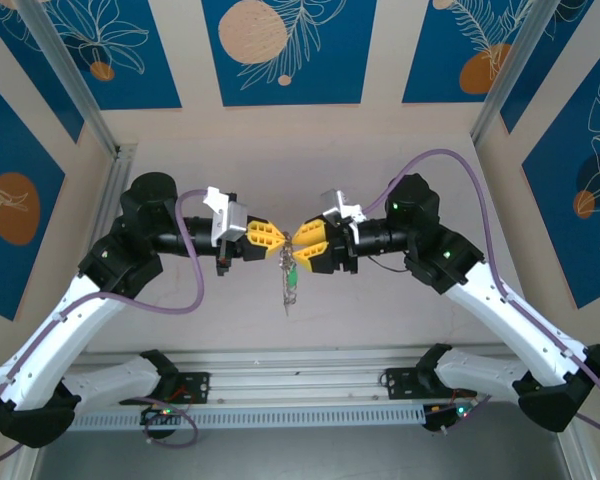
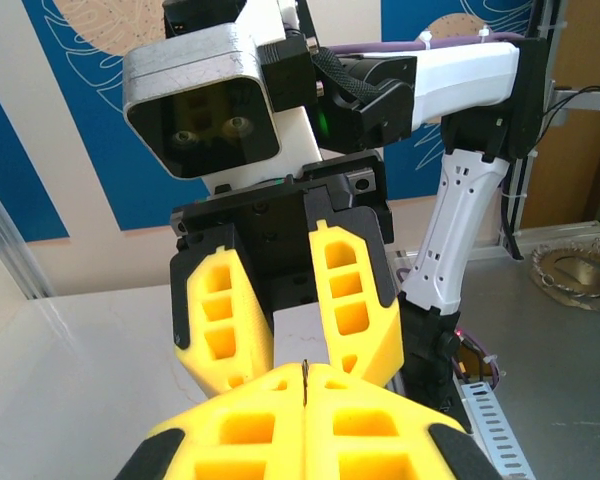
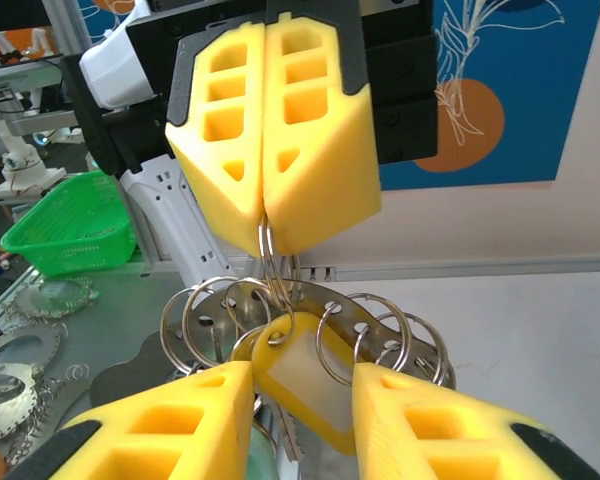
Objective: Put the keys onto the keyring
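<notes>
L gripper (image 1: pixel 283 240) tight on keyring (image 1: pixel 290 290)

The keyring (image 3: pixel 332 318), a bunch of silver split rings with a green tag (image 1: pixel 293 275), hung pinched between the left hand's (image 3: pixel 270 235) closed fingertips; a slim key (image 3: pixel 288 438) dangled beneath the tag.

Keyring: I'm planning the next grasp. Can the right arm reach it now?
Probably yes: the keyring hangs from the shut left gripper, and the open right gripper has jaws flanking its tag, nothing between.
</notes>
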Motion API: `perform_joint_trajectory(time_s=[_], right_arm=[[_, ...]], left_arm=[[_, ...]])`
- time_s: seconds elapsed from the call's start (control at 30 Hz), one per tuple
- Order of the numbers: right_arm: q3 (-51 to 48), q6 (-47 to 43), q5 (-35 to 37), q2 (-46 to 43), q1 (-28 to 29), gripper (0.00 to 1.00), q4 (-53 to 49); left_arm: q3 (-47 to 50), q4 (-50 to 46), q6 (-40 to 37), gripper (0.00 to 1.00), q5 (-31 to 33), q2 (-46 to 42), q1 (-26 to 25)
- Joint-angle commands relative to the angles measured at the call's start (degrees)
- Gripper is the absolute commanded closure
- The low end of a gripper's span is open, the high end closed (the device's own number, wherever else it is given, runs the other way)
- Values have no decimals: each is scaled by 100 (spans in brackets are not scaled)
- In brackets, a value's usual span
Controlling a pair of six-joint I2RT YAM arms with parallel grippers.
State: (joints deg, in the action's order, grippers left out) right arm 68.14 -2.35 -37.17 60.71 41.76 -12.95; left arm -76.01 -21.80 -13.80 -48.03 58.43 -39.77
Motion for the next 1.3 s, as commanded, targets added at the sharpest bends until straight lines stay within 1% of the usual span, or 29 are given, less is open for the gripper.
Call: perform_joint_trajectory(time_s=[0.0, 0.07, 0.23, 0.53, 0.63, 0.9, 1.27], right_arm=[[143, -33, -302, 11, 60, 67, 324], [142, -37, -315, 14, 60, 67, 334], [195, -204, -54, -47, -7, 68, -70], [63, -314, -273, -351, -83, 70, -20], [20, -246, -477, -392, -87, 70, 256], [47, -62, -781, -128, -61, 71, 576], [177, 40, -790, 169, 6, 76, 731]], left_arm=[[42, 257, 26, 100, -223, -72, 29], [31, 194, -9, 100, -216, -64, 22], [7, 150, -51, 100, -216, -73, 22], [7, 156, -27, 100, -299, -26, 24], [1, 174, -8, 100, -327, -1, 27], [-22, 154, -8, 100, -400, 37, 22], [-28, 168, 22, 100, -491, 42, 26]])
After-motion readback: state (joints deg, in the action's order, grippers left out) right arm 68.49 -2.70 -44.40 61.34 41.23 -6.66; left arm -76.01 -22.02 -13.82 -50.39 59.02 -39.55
